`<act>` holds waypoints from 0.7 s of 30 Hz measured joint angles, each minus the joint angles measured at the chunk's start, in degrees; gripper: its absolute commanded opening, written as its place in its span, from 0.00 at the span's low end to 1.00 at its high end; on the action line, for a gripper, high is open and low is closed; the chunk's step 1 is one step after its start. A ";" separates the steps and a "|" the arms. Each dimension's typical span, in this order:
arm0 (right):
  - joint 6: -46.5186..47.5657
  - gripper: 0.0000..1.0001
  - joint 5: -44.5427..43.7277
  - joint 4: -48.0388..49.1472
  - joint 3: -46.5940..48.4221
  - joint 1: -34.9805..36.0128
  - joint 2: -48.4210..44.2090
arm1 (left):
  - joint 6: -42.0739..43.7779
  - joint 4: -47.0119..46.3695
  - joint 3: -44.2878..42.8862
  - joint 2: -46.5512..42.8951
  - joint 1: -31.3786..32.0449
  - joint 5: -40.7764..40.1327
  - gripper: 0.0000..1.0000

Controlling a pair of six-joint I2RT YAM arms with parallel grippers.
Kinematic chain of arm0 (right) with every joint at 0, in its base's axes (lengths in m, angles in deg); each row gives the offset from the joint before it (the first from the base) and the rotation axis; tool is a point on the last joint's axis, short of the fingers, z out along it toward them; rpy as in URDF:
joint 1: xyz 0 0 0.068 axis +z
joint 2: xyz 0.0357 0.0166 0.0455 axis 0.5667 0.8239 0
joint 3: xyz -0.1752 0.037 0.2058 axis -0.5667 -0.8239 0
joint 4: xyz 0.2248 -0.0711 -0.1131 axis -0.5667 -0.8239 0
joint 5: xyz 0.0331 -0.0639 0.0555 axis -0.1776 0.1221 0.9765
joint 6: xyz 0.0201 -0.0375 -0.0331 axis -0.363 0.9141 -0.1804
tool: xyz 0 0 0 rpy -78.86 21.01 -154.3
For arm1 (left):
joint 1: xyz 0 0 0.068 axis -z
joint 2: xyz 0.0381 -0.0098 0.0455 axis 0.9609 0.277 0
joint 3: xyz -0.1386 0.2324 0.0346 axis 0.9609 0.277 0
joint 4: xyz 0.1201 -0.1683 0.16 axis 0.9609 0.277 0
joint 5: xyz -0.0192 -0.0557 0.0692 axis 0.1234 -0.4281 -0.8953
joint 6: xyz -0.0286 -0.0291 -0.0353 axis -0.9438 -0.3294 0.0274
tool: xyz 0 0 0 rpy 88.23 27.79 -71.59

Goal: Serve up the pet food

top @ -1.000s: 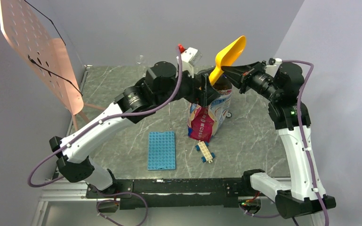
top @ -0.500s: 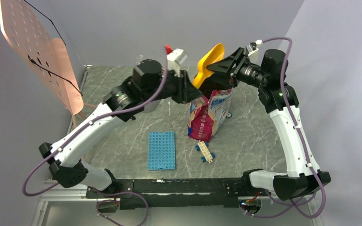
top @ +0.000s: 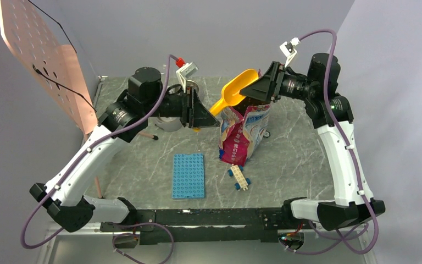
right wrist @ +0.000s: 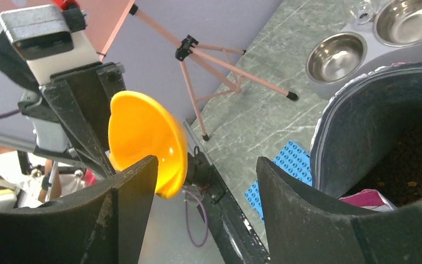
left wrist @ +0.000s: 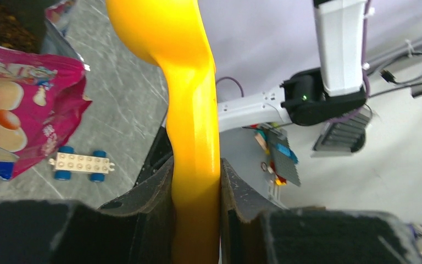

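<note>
Moved since a second ago: scoop (top: 233, 94), yellow plastic, passed from the right hand (top: 261, 88) to the left hand (top: 200, 113), and moved sideways to just off the bag's mouth at 11 o'clock.

Left hand: pinching the scoop's handle, bowl end toward the bag.

Right hand: fingers spread, holding nothing, at the bag's 12 o'clock.

Pet food (right wrist: 412, 159): small dark dry pellets, all inside the open bag, which stands upright mid-bench (top: 296, 159). None seen in the scoop or in the steel double bowl (right wrist: 335, 55) at the bag's 9 o'clock.

Handling, by my reckoning: loose, light, free-running. Fingers cannot hold it, so it wants the scoop, kept level once loaded. Bag is soft and glossy, likely to lean or slide when dug into; steady it by the top rim.

Also present: blue studded plate (top: 188, 175) at the bag's 8 o'clock, toy car (top: 239, 177) at 6 o'clock.
</note>
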 measured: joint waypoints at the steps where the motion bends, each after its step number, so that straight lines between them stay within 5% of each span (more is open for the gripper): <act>1: 0.22 0.70 0.57 0.59 -0.26 0.00 -0.11 | -0.57 -0.09 -0.11 0.26 -0.66 2.34 0.00; 6: 0.20 0.62 3.78 4.24 -2.82 -0.04 -1.27 | -2.36 -0.59 -0.11 0.87 -1.49 8.83 0.00; 9: -0.15 0.26 4.22 4.87 -3.06 -0.04 -1.46 | -1.95 0.66 -0.28 1.11 -1.51 10.12 0.00; 11: -1.01 0.00 4.13 4.94 -3.08 -0.02 -1.44 | -0.55 3.54 -1.29 1.68 -1.53 10.03 0.10; 16: -8.41 0.00 3.74 8.24 -5.97 0.11 -2.49 | 4.46 9.55 -3.89 1.62 -1.29 4.68 0.50; 21: -14.73 0.00 -2.16 12.55 -12.52 1.31 -6.36 | 0.59 2.32 4.90 -5.84 -1.25 -6.01 0.61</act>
